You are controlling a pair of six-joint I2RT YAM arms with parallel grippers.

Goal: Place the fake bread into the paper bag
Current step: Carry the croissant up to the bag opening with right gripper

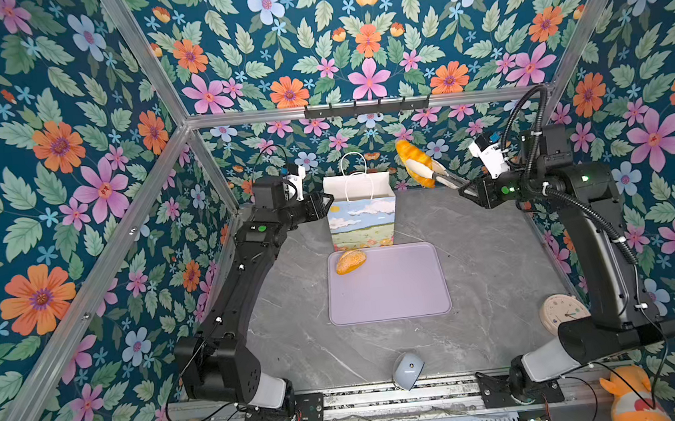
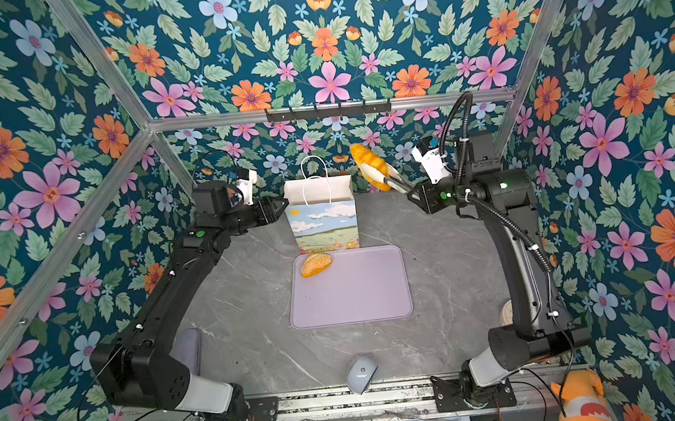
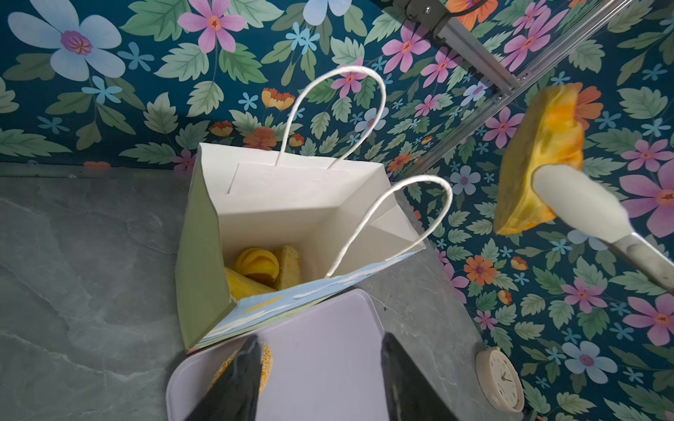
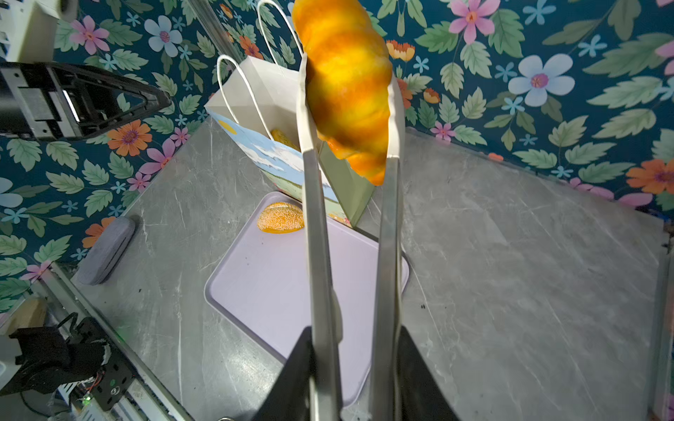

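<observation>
The paper bag [image 1: 362, 222] is white inside with white cord handles; its front is printed with blue sky, white clouds, a yellow sun and a green field dotted with small orange and pink flowers. The croissant [image 1: 409, 153] is glossy golden-yellow, banded with deeper orange. The seeded bun [image 1: 350, 261] is orange-gold, speckled with pale seeds. The pieces in the bag [image 3: 255, 263] are yellow. The tongs [image 4: 387, 255] are silver with white tips. The tray [image 1: 393, 294] is plain lilac, the table [image 1: 486, 257] grey with pale marble veins. The walls [image 1: 365, 17] are dark teal, patterned with green leaves and pink, orange and pale blue flowers.
</observation>
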